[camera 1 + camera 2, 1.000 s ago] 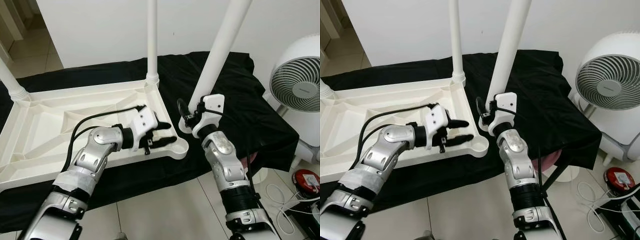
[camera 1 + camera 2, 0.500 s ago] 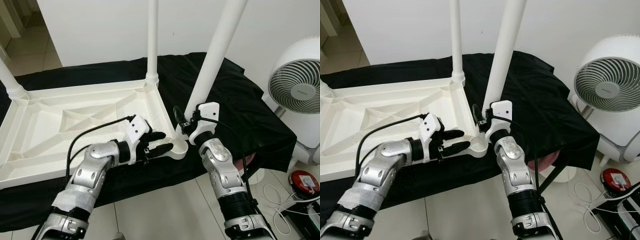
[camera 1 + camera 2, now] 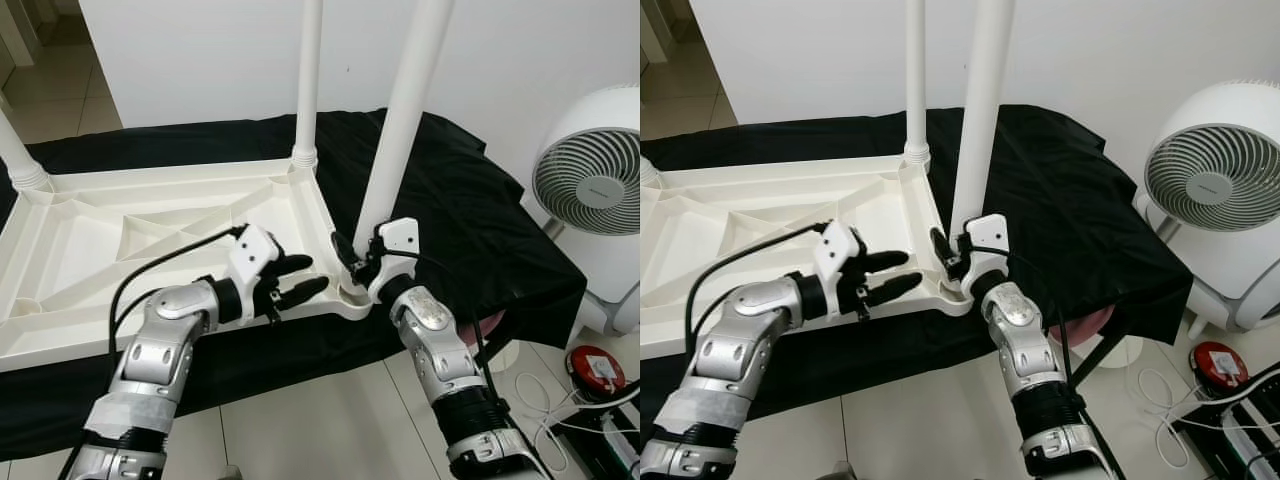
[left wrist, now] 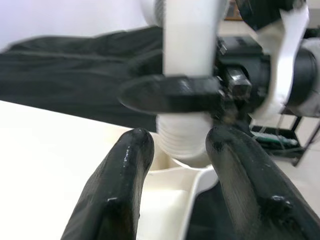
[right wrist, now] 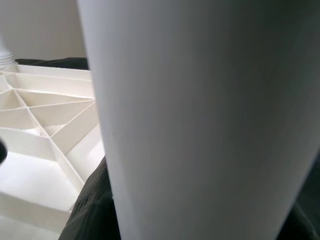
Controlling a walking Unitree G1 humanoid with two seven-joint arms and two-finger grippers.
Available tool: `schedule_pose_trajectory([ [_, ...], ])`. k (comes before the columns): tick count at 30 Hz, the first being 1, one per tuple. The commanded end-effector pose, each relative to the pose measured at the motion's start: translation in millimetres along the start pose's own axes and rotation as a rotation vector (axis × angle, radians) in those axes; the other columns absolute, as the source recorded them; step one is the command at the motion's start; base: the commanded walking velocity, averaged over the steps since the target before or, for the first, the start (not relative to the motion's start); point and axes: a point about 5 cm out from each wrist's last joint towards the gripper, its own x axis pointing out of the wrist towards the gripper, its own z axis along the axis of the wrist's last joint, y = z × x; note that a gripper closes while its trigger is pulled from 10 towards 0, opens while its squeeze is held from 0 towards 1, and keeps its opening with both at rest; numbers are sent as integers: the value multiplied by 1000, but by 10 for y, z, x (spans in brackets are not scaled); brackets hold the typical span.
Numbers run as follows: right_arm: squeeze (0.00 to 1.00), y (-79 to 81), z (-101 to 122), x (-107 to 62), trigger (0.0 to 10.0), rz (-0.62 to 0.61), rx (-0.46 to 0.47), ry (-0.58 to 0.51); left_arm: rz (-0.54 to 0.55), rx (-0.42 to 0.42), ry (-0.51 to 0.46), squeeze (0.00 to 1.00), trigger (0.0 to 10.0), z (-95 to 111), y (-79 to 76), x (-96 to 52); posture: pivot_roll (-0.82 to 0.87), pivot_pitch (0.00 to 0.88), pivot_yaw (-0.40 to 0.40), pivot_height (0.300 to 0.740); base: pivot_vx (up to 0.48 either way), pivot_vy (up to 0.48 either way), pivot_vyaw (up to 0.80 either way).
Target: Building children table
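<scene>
Eye views: upturned white tabletop on black-draped counter; right claw clamped on white leg at near-right corner socket; left claw released, just left of socket. Left wrist view: spread fingers facing leg base. Right wrist view: leg close up.

One white tabletop lies upside down on one black cloth. Two white legs stand up from it: one at the far corner and one at the left edge. A third is held at the near corner, not yet fitted. One white fan stands to the right. Two robot tools show, left and right.
</scene>
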Motion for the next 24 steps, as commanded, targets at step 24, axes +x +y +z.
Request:
schedule_pose_trajectory([
  [24,0,-55,-185,-261,10000,266,-99,84,345,-13,22,0,10000,52,197,-67,22,9,-39,740,0,0,0],
])
